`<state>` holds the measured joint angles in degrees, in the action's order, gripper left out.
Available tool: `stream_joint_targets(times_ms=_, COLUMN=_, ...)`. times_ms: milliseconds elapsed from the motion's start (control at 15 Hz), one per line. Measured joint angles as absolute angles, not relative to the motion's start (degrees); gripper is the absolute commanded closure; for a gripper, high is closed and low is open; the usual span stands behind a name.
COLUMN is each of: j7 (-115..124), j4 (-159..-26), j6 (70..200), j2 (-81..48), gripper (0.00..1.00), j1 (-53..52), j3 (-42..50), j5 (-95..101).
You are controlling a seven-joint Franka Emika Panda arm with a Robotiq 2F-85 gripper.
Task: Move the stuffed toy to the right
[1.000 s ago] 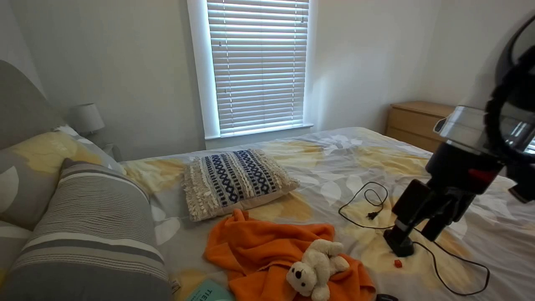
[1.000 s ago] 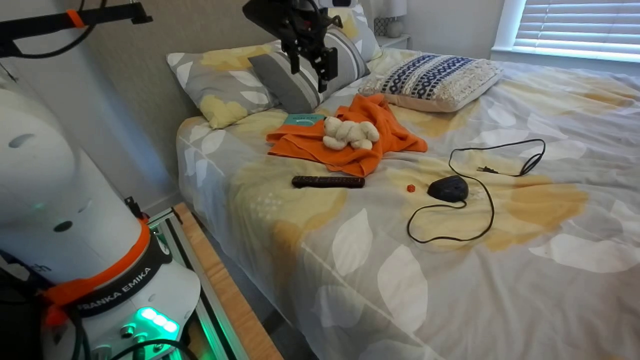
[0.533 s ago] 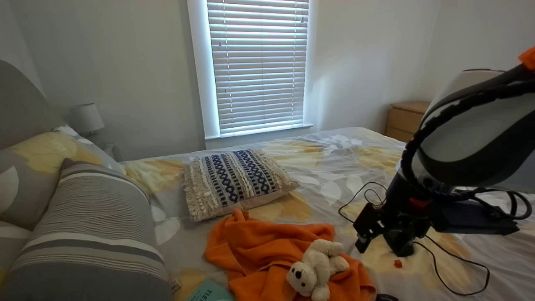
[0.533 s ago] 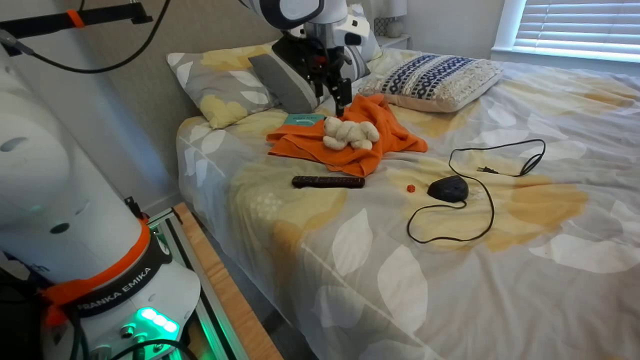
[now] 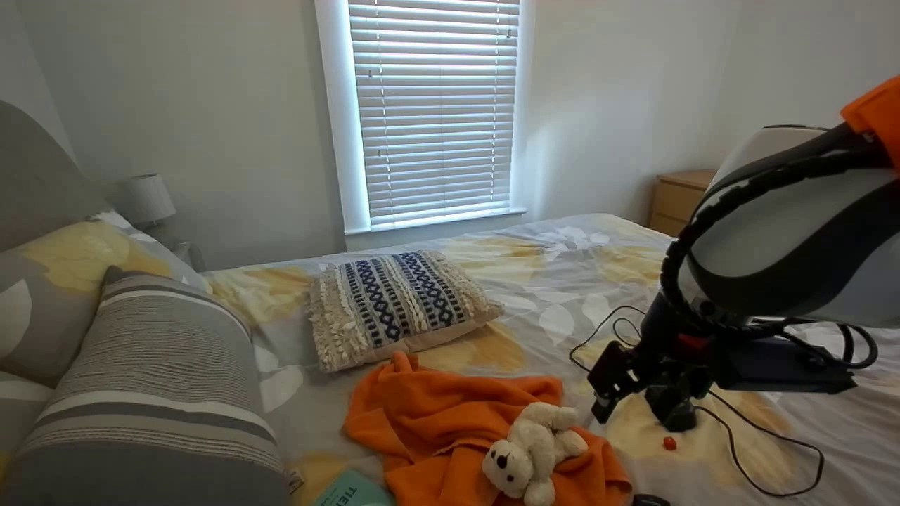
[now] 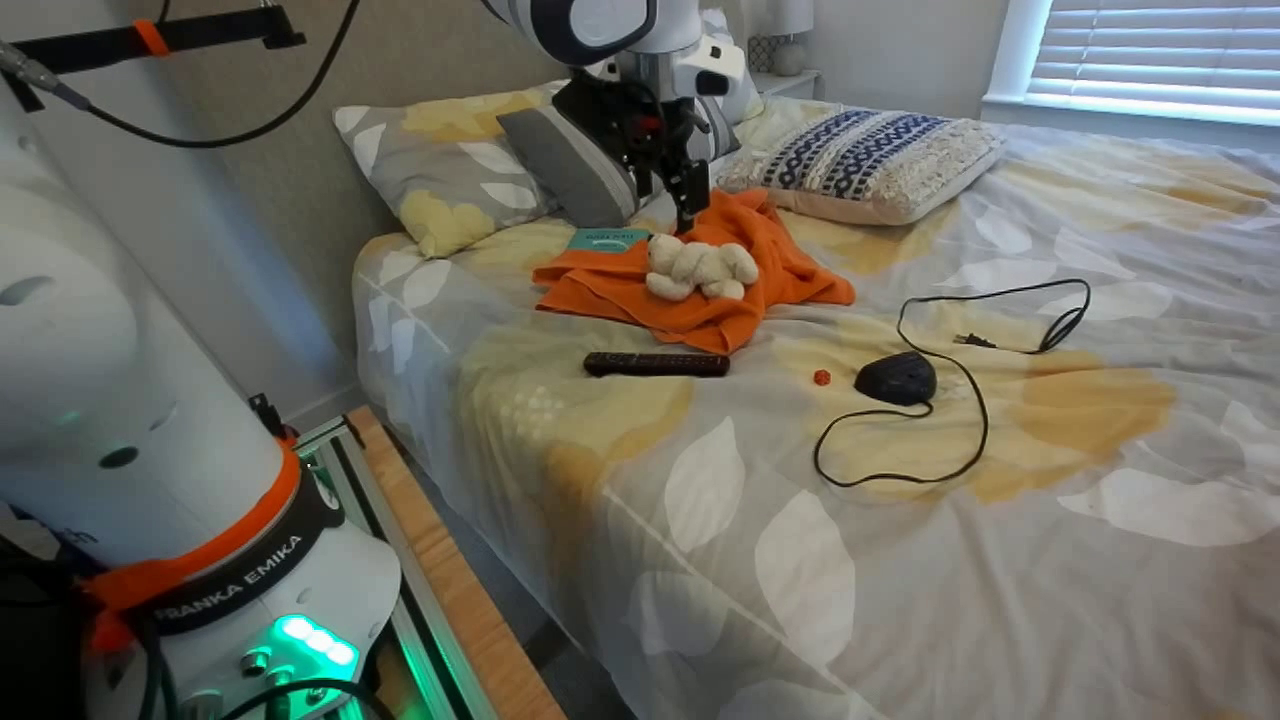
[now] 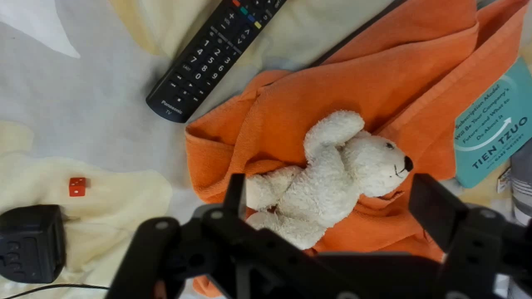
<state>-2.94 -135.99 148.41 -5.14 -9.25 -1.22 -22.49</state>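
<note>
Wrist view frames the toy (image 7: 322, 185) on the towel (image 7: 286, 112) between wide-spread jaws, roughly lengthwise, so turning to squeeze across its middle should hold better.

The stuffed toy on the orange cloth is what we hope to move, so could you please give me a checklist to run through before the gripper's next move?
1. Gripper open: ok, its jaws stand wide apart in the wrist view.
2. Gripper lowered around the stuffed toy: not ok, a gap shows between them in an exterior view.
3. Nothing covering the stuffed toy: ok, it lies on top of the orange cloth.
4. Remote clear of the stuffed toy: ok, the two lie apart.
5. Grasp free of the orange cloth: cannot tell, as it spreads beneath the stuffed toy.
6. Whose "right" is meant: cannot tell from the pictures.
</note>
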Motion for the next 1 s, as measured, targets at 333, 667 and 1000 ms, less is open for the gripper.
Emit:
stream_joint_targets(times_ms=333, j7=-2.8, j4=-135.2, j6=152.7, j2=-8.2, gripper=0.00, j1=-8.7, j3=-2.7, j5=-15.8)
stream_joint_targets(times_ms=667, j7=-2.8, j4=-130.8, j6=158.7, j2=-16.6, gripper=0.00, j1=-8.8, j3=-4.0, j5=-8.3)
stream_joint_targets(times_ms=1000, j7=-2.8, j4=-126.2, j6=162.9, j2=-22.5, gripper=0.00, j1=-8.8, j3=-4.4, j5=-5.0)
